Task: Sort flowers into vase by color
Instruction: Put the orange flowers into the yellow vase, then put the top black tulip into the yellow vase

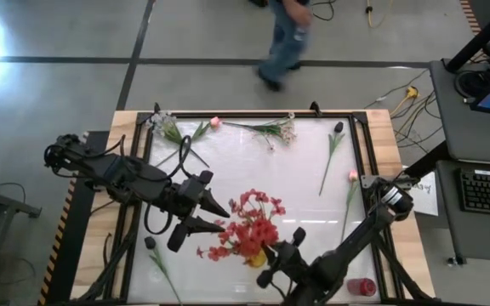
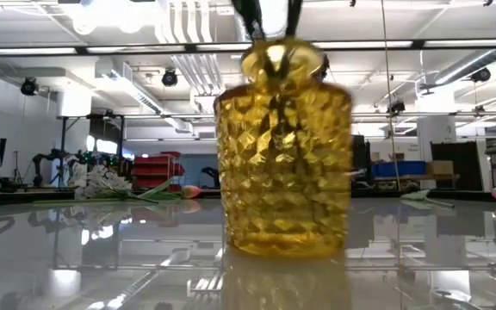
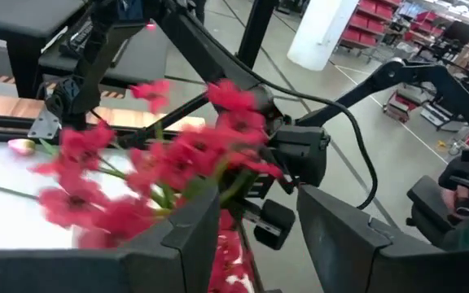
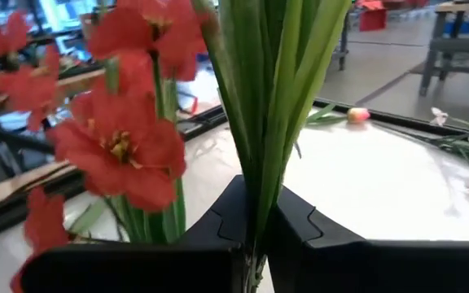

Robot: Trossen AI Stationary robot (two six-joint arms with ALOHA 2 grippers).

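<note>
A bunch of red flowers (image 1: 252,225) stands in a faceted yellow glass vase (image 2: 282,146) near the table's near middle, its green stems (image 2: 269,17) going down through the vase's neck. My right gripper (image 1: 279,262) is just right of the vase, shut on those stems (image 4: 259,122). My left gripper (image 1: 221,217) is open and level, pointing right, with its fingertips just left of the red blossoms (image 3: 137,187). It does not plainly touch them. In the left wrist view my left gripper (image 3: 255,240) frames the blossoms, with the right arm's gripper (image 3: 295,155) behind them. My right gripper pinches the bundle of green stems (image 4: 256,232) between its two fingers, below the red blossoms (image 4: 124,146). Several stems are held together and run upright through the fingers. Their lower ends go into the yellow vase, which stands on the table.
Loose flowers lie along the far edge: white sprays (image 1: 167,126), a pink bud (image 1: 215,121), another white spray (image 1: 277,129). A dark bud (image 1: 339,127) and a pink bud (image 1: 352,176) lie toward the right, and a dark bud (image 1: 150,242) near left. A red cylinder (image 1: 362,286) sits near right. A person (image 1: 283,42) walks beyond the table.
</note>
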